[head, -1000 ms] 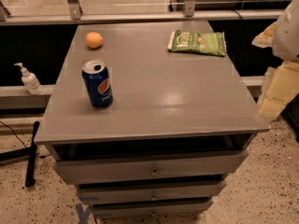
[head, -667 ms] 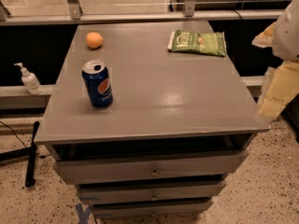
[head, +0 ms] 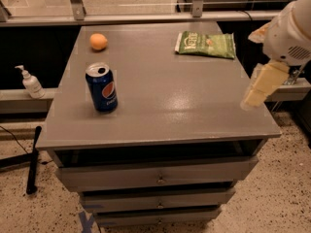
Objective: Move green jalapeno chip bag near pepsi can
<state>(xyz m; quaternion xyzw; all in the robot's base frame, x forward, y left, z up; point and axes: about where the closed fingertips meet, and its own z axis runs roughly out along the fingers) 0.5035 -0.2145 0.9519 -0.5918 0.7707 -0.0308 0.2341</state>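
Observation:
The green jalapeno chip bag [head: 206, 44] lies flat at the back right of the grey cabinet top [head: 165, 96]. The pepsi can [head: 101, 88] stands upright at the front left, with its top open. The bag and the can are far apart. My gripper [head: 253, 97] hangs at the right edge of the view, over the cabinet top's front right part. It is in front of the bag, to its right, and holds nothing that I can see. The white arm [head: 291, 28] rises above it.
A small orange fruit [head: 98, 41] sits at the back left of the top. A white pump bottle [head: 31, 83] stands on a ledge to the left. A glass railing runs behind. Drawers are below the top, and a black bar lies on the floor at the left.
My gripper has moved a little to the left and back, in over the cabinet top's right edge. The bag, the can and the orange have not moved.

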